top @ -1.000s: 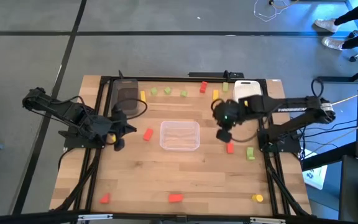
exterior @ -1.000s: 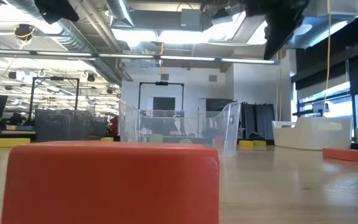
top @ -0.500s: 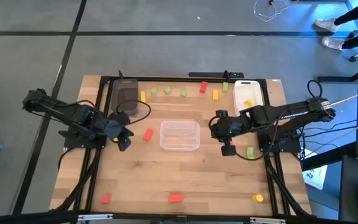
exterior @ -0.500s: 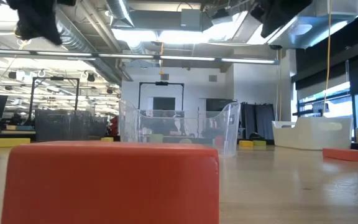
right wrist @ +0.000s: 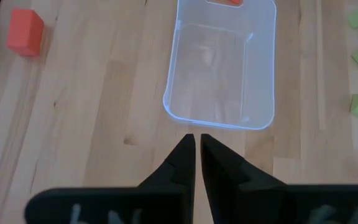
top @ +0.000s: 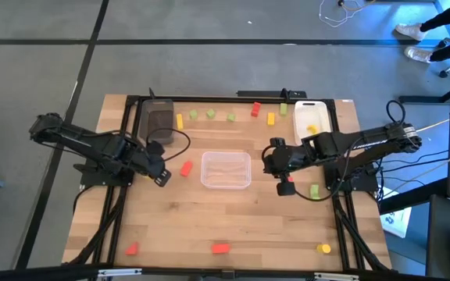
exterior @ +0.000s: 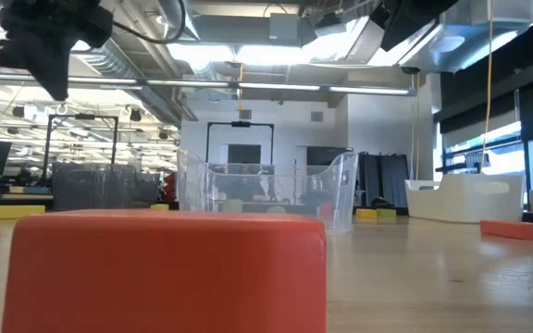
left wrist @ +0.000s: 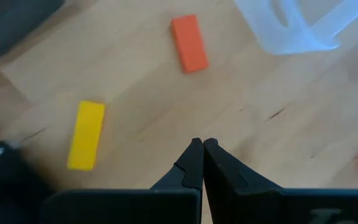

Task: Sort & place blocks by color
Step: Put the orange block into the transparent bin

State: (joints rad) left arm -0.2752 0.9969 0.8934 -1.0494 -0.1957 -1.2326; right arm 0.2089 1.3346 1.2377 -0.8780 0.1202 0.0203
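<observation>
Nearest the low camera sits a red block (exterior: 165, 270) at the table's six o'clock edge, a second red (top: 132, 249) at seven and a yellow (top: 324, 249) at five. Mid-table, the left gripper (top: 162, 176) hovers at nine o'clock, fingers pinched together on nothing, a red block (top: 185, 168) just beside it. Right gripper (top: 284, 187) at three o'clock of the clear tray (top: 226, 184), fingers nearly touching, empty, a green block (top: 315, 190) close by. Far edge: green, red and yellow blocks (top: 231, 117) in a row

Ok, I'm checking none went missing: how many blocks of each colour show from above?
Red blocks: 5
Yellow blocks: 5 (one in the white tray)
Green blocks: 5
Total: 15; the right claw partly hides a red one.
</observation>
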